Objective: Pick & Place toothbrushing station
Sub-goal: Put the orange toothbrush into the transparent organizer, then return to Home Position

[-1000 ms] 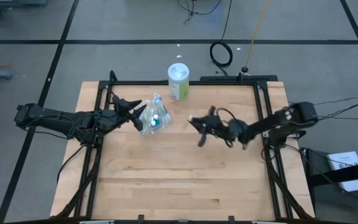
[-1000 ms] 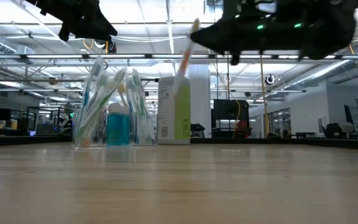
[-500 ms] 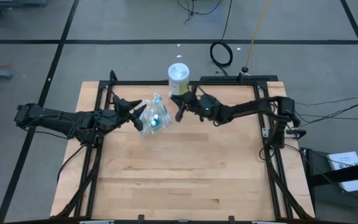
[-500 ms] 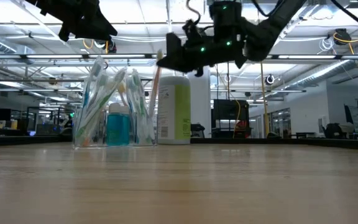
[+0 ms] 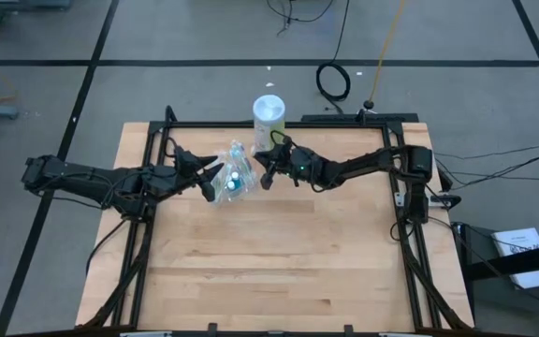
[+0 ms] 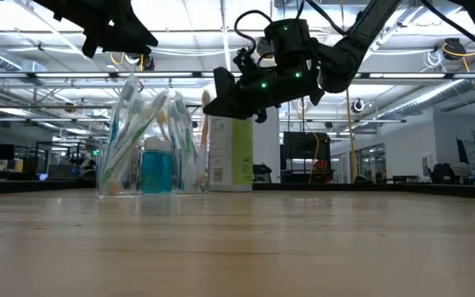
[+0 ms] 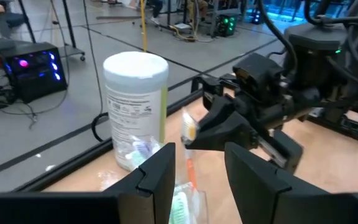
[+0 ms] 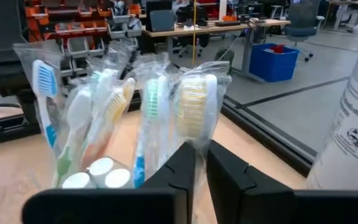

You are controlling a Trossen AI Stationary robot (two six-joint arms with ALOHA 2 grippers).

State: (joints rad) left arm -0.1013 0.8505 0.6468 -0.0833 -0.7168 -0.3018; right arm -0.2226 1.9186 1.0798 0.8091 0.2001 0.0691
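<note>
The clear crinkly container (image 6: 151,148) stands on the table at the far left-middle and also shows in the high view (image 5: 233,178). It holds several wrapped toothbrushes (image 8: 98,118) and blue tubes (image 6: 157,169). My right gripper (image 5: 264,172) is shut on an orange-and-white toothbrush (image 6: 205,136) just right of the container. My left gripper (image 5: 208,180) is open at the container's left side. In the left wrist view (image 7: 197,180) its fingers stand either side of the container's top, and I cannot tell if they touch it. My right gripper pinches the toothbrush between its two fingers on the upper part of the shaft, just below the wrapped head (image 8: 195,109). The fingers come from the table's right, slanting down, across the brush. The orange handle (image 7: 190,169) hangs nearly upright below the fingers, at the container's right edge. Whether its lower end is inside, I cannot tell.
A white canister with a green label (image 5: 269,120) stands just behind the container and my right gripper, and also shows in the low view (image 6: 231,153). A black frame (image 5: 279,125) runs round the table's far and side edges. Bare wood lies toward the near edge.
My right gripper has carried the toothbrush from the table's right-middle toward the left and far edge, ending next to the container. The brush has turned from tilted to nearly upright and now hangs lower.
</note>
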